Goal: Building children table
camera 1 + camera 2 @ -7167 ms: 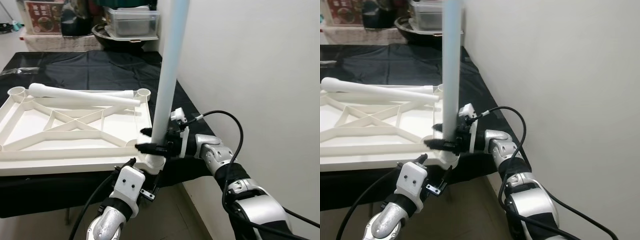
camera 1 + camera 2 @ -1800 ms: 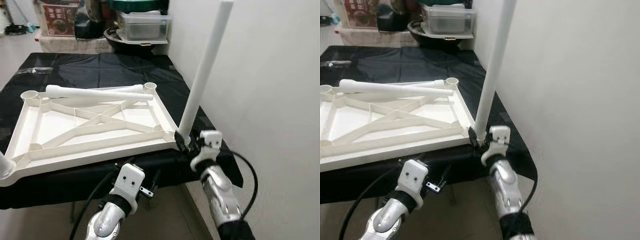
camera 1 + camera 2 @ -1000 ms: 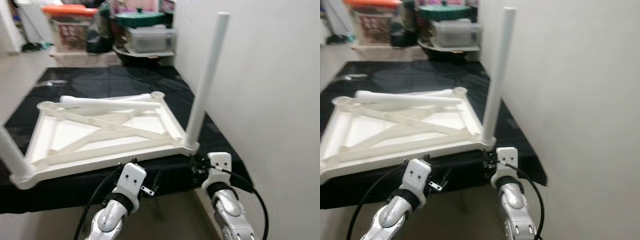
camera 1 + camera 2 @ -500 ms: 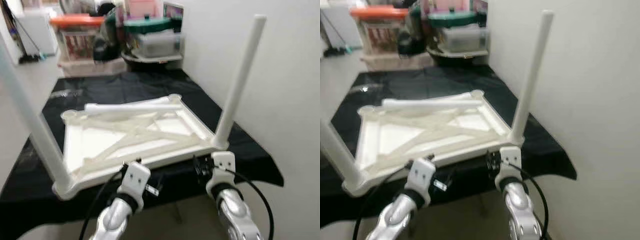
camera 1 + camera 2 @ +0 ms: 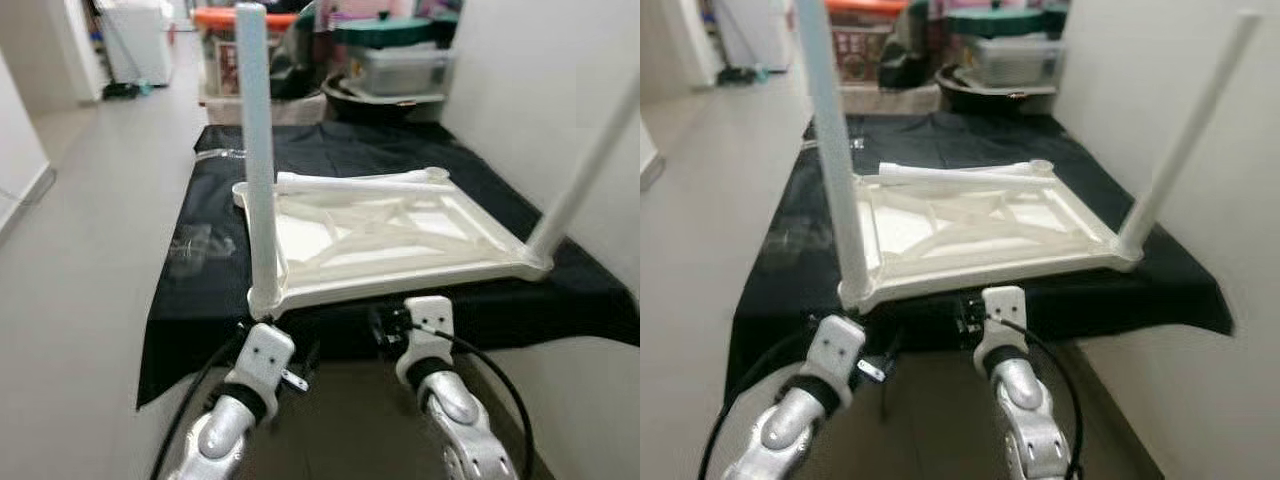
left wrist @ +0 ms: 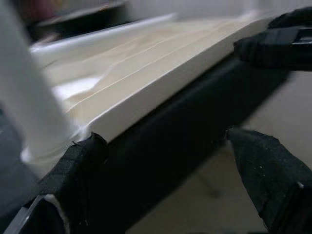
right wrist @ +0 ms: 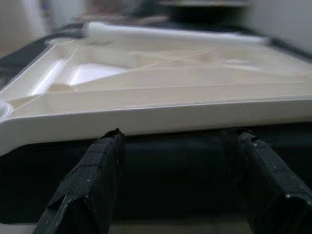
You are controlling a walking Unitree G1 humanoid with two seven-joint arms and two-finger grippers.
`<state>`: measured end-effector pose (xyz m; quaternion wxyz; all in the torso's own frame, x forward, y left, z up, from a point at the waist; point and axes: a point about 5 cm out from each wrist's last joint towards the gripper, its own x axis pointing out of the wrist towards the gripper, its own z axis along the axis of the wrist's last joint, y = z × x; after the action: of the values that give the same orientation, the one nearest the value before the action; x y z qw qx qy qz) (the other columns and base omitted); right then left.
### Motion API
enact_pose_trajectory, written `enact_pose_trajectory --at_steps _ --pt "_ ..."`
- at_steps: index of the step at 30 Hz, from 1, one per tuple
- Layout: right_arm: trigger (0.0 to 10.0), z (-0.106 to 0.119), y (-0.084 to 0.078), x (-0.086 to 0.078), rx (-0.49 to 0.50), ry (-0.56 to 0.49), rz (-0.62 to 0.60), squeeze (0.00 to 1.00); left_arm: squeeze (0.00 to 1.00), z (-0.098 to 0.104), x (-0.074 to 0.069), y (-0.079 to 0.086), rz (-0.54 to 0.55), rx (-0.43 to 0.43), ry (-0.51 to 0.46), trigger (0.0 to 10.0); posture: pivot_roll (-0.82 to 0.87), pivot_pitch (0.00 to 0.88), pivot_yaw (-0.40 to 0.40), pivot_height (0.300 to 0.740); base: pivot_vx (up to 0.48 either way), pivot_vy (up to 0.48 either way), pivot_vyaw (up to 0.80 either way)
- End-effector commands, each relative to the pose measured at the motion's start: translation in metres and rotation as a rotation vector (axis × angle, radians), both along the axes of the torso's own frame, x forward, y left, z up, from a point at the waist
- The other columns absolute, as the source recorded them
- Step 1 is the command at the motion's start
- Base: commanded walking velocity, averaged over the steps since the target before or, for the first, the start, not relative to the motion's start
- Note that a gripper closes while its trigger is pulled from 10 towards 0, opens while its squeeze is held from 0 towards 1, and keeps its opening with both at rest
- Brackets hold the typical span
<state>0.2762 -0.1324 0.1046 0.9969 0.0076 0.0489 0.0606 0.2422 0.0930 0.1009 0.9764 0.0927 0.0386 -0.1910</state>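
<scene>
**A:** Both grippers sit low at the near edge of the work table. Your left gripper (image 6: 165, 165) has its black fingers spread wide with nothing between them, aimed at the near rim just beside the near-left leg (image 5: 257, 150). Your right gripper (image 7: 178, 183) is the same: fingers wide apart, empty, facing the near rim of the white tabletop (image 5: 400, 240).

**B:** So what changed?

**A:** A few seconds ago your right gripper was clamped on the near-right leg (image 5: 585, 165) at its corner socket. It has let go and dropped back, and that leg now stands alone. The camera has also swung, so the near-left leg, which was out of frame earlier, is now in front of you, upright in its socket.

**B:** And what does that mean for the build?

**A:** By my judgement you are about halfway. The tabletop lies upside down on the black cloth (image 5: 190, 270), ribs upward, with two legs seated at the near corners.

**B:** And further back?

**A:** At least one loose leg (image 5: 350, 181) lies across the far edge of the tabletop, between the two far corner sockets, which look unfilled. Beyond it you have storage boxes (image 5: 400, 65) against the far wall. Your next reach would likely be for that loose leg, well past the rim.
</scene>
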Motion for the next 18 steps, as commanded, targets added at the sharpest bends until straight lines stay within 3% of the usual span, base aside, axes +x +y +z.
enact_pose_trajectory --at_steps 1,10,18 --pt "10.0 0.002 -0.001 0.000 0.018 0.002 0.013 0.00 0.00 -0.001 0.000 -0.001 -0.005 -0.003 0.008 10.0 0.07 0.000 -0.078 0.740 0.000 0.000 0.00" --pt "10.0 0.009 0.005 0.002 0.071 -0.017 0.157 0.00 0.00 -0.001 0.000 -0.001 0.004 -0.006 0.003 10.0 0.07 0.000 -0.077 0.740 0.000 0.000 0.00" --pt "10.0 0.010 0.027 -0.009 0.031 -0.034 0.291 0.00 0.00 0.002 0.000 0.003 0.017 -0.007 -0.007 10.0 0.07 0.000 -0.075 0.740 0.000 0.000 0.05"
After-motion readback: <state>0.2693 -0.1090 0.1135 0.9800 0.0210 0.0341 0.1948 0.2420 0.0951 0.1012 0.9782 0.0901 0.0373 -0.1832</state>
